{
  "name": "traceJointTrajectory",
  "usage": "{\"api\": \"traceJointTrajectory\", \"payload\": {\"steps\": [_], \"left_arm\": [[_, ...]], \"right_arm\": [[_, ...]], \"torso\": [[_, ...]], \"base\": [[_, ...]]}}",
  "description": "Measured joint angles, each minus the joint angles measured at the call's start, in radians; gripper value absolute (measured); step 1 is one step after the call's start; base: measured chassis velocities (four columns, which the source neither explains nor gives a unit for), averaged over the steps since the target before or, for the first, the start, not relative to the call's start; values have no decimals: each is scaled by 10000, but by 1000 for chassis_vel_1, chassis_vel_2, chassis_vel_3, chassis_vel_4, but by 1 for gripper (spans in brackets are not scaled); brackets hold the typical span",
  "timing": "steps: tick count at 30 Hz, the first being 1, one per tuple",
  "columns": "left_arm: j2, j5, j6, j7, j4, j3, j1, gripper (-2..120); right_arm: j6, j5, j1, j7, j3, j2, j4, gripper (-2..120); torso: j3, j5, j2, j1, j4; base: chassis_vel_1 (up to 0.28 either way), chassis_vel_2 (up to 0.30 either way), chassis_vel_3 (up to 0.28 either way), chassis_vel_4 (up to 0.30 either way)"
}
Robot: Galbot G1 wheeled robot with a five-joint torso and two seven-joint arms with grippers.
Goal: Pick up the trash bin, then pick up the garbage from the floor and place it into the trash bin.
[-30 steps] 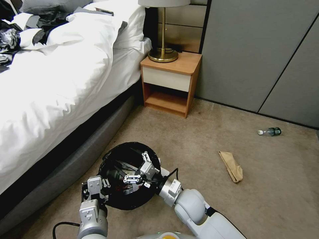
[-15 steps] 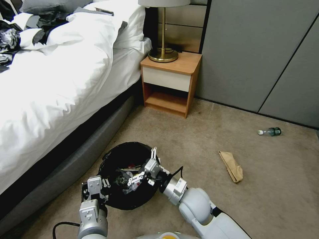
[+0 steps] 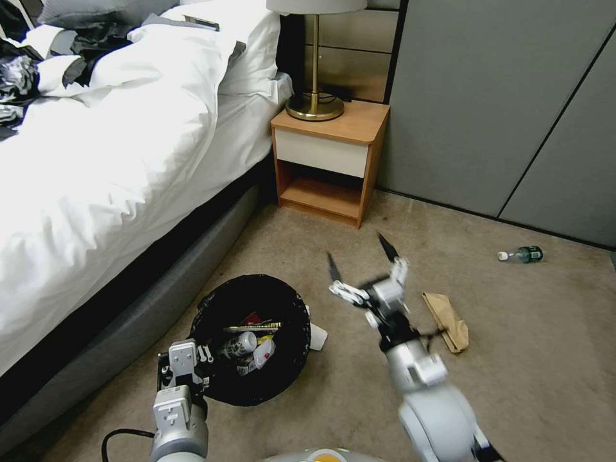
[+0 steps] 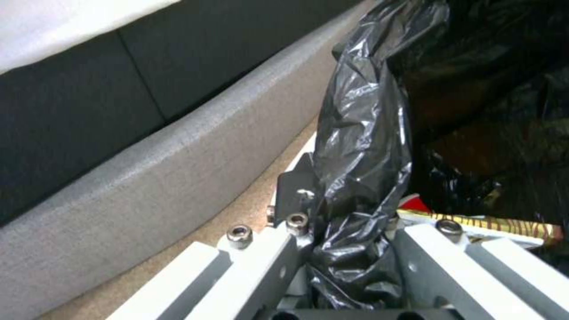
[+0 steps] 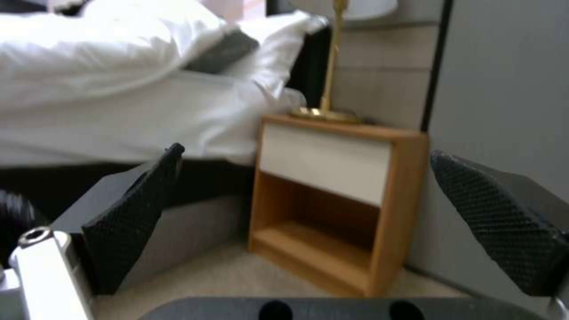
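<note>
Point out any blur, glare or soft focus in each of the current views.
Head view: right gripper is motion-smeared, its open fingers streaked, while the trash bin and brown paper bag stay crisp. Left wrist view: glare glints on the black bag; the bed base is soft. Right wrist view: the nightstand looks hazy, and so do the near fingers.

Head view high over carpet; wrist views close, right facing nightstand.
</note>
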Motion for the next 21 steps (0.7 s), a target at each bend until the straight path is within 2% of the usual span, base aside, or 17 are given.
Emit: {"api": "traceJointTrajectory", "payload": {"steps": [7,21], "left_arm": [[0,0,0,0,0,0,0,1],[0,0,0,0,0,0,0,1]], "right_arm": [[407,257,-403,-24,709,95,-64,100],[317,532,-177,-100,994,108,126,100]], "torso": [[0,0,0,1,2],[1,0,0,0,2]], "base": [[0,0,0,0],[0,0,0,0]]}}
